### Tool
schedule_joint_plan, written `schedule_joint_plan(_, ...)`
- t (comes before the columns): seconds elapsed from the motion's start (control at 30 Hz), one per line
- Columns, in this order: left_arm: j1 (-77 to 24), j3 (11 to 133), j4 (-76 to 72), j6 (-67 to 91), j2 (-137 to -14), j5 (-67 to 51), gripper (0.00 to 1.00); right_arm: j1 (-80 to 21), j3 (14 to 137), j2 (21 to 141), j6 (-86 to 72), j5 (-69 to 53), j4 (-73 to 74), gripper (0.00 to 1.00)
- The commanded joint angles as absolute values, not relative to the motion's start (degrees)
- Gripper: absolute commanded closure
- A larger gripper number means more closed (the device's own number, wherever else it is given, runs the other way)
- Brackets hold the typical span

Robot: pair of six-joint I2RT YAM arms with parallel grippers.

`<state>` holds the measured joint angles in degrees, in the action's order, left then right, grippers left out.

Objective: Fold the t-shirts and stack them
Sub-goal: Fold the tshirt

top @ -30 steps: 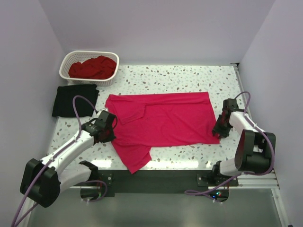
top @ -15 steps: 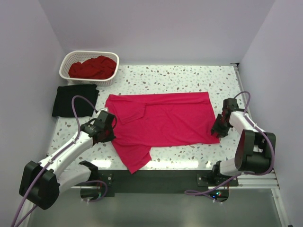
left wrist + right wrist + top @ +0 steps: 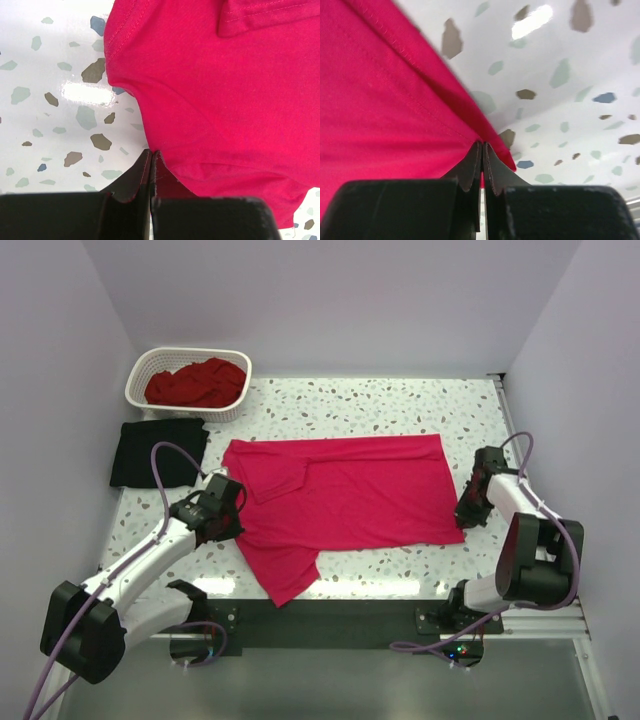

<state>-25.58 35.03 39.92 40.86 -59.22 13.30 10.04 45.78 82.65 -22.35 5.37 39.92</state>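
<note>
The bright pinkish-red t-shirt [image 3: 345, 495] lies spread flat in the middle of the table, with one sleeve hanging toward the front edge. My left gripper [image 3: 228, 520] is shut on its left edge near the sleeve, seen close in the left wrist view [image 3: 151, 152] with the fabric [image 3: 225, 100] beside the fingers. My right gripper [image 3: 463, 515] is shut on the hem at the shirt's right near corner; red cloth [image 3: 380, 100] shows between the closed fingers [image 3: 482, 144]. The black t-shirt [image 3: 158, 452] lies folded at the left. The darker red t-shirt [image 3: 195, 383] is bunched in the basket.
The white lattice basket [image 3: 190, 412] stands at the back left corner, just behind the black shirt. Speckled table [image 3: 400, 400] shows behind the pink shirt and along the front edge. Walls close in the left, back and right sides.
My right gripper has shifted slightly right and away from the shirt's middle, holding the hem corner. The left arm and the shirt's shape look almost unchanged.
</note>
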Motion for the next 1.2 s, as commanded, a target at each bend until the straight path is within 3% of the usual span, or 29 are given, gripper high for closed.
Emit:
schedule_joint_plan(0.0, -25.75, 36.74, 39.20, 40.17, -58.27, 13.71, 1.00, 11.86, 48.51, 79.90, -23.99, 11.77, 40.96, 1.00)
schedule_joint_plan(0.17, -25.66, 37.35, 40.17, 39.90, -57.92, 13.71, 1.00, 13.18, 49.48, 79.71, -24.96, 12.75, 40.17, 1.00)
schedule_joint_plan(0.37, -25.66, 37.35, 40.25, 39.64, -57.92, 13.10, 1.00, 13.18, 49.57, 82.53, -25.58, 12.83, 40.08, 0.87)
schedule_joint_plan(0.57, -25.66, 37.27, 39.82, 39.20, -57.83, 12.22, 1.00, 13.27, 49.57, 77.71, -26.01, 13.36, 43.85, 0.55)
schedule_joint_plan(1.17, -25.66, 37.09, 39.02, 38.67, -56.25, 11.86, 0.99, 13.71, 43.68, 77.43, -32.78, 6.41, 47.11, 0.52)
